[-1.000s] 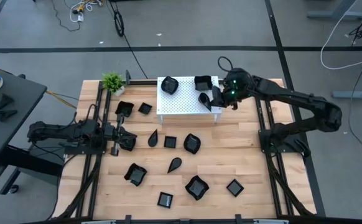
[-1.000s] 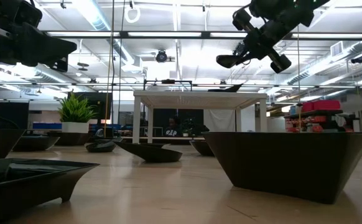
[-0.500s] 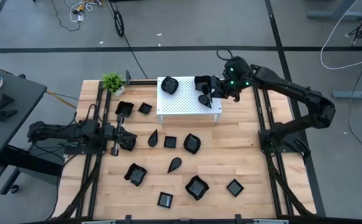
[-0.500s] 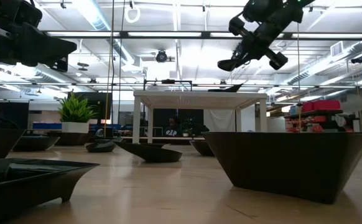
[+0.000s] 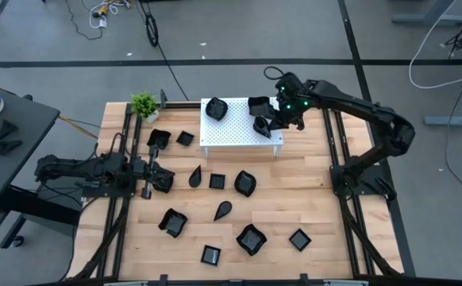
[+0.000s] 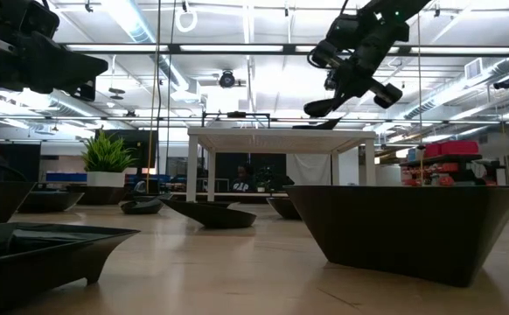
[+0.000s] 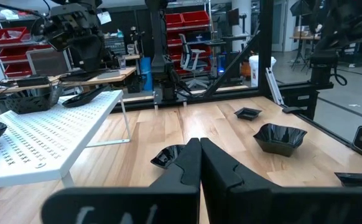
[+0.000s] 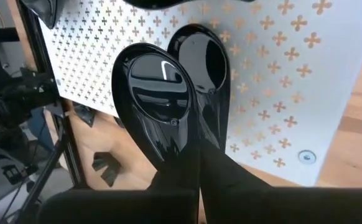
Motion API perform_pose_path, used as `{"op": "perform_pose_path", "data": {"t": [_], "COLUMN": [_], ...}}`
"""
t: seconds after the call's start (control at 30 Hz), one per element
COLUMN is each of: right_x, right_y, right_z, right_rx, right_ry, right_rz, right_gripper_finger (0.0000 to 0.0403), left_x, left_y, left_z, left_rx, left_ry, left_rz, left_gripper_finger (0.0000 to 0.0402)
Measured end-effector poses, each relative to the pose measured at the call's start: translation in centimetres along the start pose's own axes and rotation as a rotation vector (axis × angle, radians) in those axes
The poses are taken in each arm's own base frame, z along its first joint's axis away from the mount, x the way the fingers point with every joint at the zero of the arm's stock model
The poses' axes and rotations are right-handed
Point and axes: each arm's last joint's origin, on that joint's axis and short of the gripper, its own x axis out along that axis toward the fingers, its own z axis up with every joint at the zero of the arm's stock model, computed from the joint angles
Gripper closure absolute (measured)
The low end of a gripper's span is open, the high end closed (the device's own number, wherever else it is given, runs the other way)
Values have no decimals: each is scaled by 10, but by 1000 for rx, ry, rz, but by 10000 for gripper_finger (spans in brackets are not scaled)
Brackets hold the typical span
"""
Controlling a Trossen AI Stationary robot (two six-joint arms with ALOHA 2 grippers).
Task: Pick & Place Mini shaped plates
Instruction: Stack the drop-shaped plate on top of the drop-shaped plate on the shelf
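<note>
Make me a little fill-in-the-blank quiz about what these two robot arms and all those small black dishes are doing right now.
1. The right pincer is shut on a glossy black ____-shaped plate.
2. It holds that plate above the white ____ stand, where another teardrop plate already lies.
3. The left pincer is ____ and empty, high over the wooden table.
4. A small green ____ stands at the table's far left corner.

Missing words: teardrop; perforated; shut; plant

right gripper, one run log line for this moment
right gripper: shut on teardrop plate | over white stand | left gripper: shut, waiting, left side
</note>
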Motion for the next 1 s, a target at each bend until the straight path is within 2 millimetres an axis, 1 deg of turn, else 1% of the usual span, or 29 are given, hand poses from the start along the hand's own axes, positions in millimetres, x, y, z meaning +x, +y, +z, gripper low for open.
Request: {"op": "perform_pose_path", "data": {"t": [0.27,0.7,0.8,1.0], "right_x": [6,8,8,-1], "right_y": [-7,-7,-6,5], "right_z": [7,8,6,6], "right_rx": [19,31,38,17], "right_ry": [22,31,35,14], "right_rz": [-49,-50,-52,-20], "right_gripper_finger": [401,401,401,401], "left_x": [0,0,0,0], "left_y": [0,0,0,0], "left_z": [0,0,0,0], "left_rx": [0,0,0,0], "left_ry": [0,1,1,0], "left_rz": [0,0,0,0], "left_gripper_finger": [399,399,399,399]}}
